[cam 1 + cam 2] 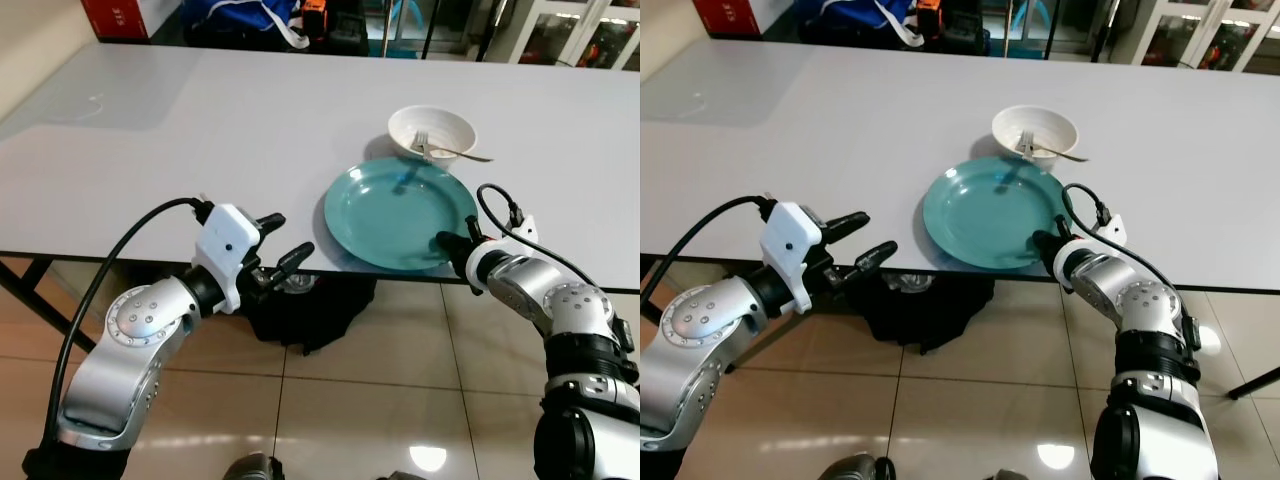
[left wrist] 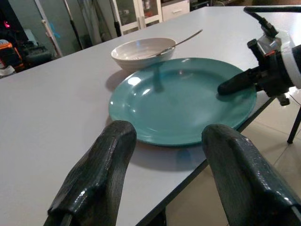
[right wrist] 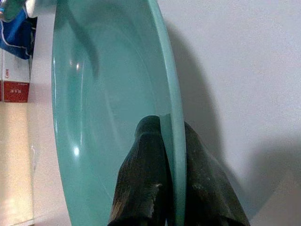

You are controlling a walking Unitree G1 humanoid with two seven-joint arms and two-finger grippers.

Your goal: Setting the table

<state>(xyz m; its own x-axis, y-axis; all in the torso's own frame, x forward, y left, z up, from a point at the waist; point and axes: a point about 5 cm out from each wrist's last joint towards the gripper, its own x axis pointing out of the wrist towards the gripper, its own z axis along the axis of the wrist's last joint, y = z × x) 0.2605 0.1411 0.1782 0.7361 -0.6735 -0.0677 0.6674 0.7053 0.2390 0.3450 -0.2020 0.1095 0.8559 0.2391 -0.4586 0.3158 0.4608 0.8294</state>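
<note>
Pinching the teal plate rim at the counter edge, the right pincer holds it; the left pincer hovers wide apart.

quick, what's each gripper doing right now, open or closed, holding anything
Left gripper: open, holding nothing, just off the table's near edge.
Right gripper: closed on the rim of the teal plate.

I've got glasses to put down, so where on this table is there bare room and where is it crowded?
Bare: the table's whole left side and far edge. Crowded: the near right edge, where the right gripper pinches the teal plate's rim, the white bowl with fork just behind.
</note>
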